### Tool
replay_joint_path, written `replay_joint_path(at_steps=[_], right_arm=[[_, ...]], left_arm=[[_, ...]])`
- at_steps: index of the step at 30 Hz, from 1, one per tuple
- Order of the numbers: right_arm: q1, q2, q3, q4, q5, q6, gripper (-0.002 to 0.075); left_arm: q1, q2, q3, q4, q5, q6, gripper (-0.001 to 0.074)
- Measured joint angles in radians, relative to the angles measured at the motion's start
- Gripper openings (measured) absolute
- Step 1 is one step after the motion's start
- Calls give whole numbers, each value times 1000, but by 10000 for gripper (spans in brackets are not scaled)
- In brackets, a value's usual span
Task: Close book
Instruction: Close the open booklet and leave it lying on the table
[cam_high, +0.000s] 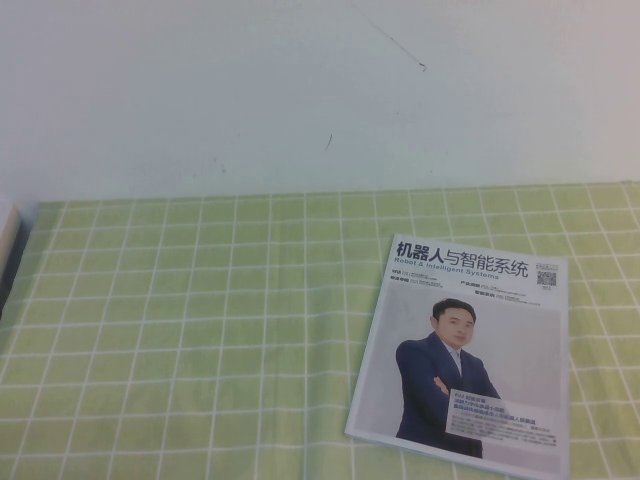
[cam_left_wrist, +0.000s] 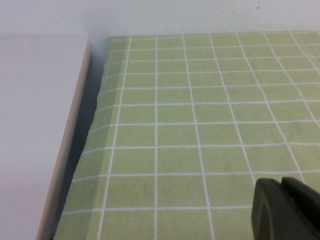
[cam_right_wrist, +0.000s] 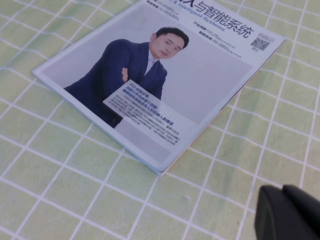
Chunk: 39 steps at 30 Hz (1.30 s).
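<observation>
The book (cam_high: 462, 355) lies shut, cover up, at the lower right of the high view, flat on the desk (cam_high: 200, 320), which has a green checked cover. Front shows a man in a dark suit w/ a Chinese title above. A white wall (cam_high: 300, 90) fills the top of the frame. The right gripper (cam_right_wrist: 290, 212) hangs over the desk near a corner of the book, not touching it. The left gripper (cam_left_wrist: 287, 210) is over bare desk, near a white board (cam_left_wrist: 35, 125) at the desk's edge. Whether either gripper is spread or pressed together can't be told.

Thin paper magazine (cam_high: 462, 350) with suited man on cover: smooth, faint sheen. Green white-gridded tablecloth (cam_high: 180, 320): matt, woven look. Left gripper (cam_left_wrist: 285, 205), over cloth near smooth white board (cam_left_wrist: 35, 125): dark matt plastic. Right gripper (cam_right_wrist: 286, 212), over cloth beside magazine: same.
</observation>
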Motion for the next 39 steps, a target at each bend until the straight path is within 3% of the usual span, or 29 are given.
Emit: replay_joint_path(at_steps=[24, 34, 39], right_arm=[[0, -3, 2, 0, -7, 0, -3], [-6, -253, 196, -95, -168, 0, -3], [-80, -321, 323, -132, -331, 0, -3]], left_arm=[[0, 0, 0, -4, 0, -7, -4], [0, 0, 0, -4, 0, -10, -4], [0, 0, 0, -4, 0, -10, -4]])
